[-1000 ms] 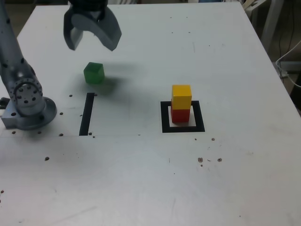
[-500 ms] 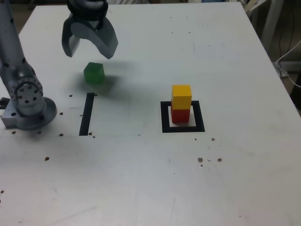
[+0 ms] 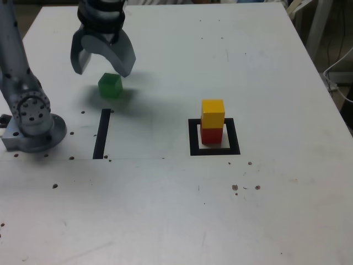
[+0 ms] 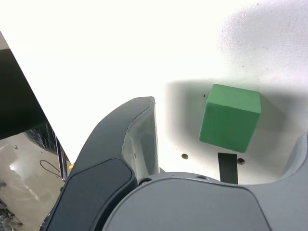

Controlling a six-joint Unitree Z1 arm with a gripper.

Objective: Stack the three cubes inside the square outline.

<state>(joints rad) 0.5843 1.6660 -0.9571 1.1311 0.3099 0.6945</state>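
the wrist view's edge cuts off one of the fingers (image 4: 301,154), and glare whitens the table (image 4: 120,43).

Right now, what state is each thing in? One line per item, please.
gripper: open, empty, above the green cube.
green cube: on the table, untouched, outside the square outline.
yellow cube: stacked on the red cube.
red cube: inside the square outline, under yellow.
square outline: holds a two-cube stack.
black tape strip: bare.
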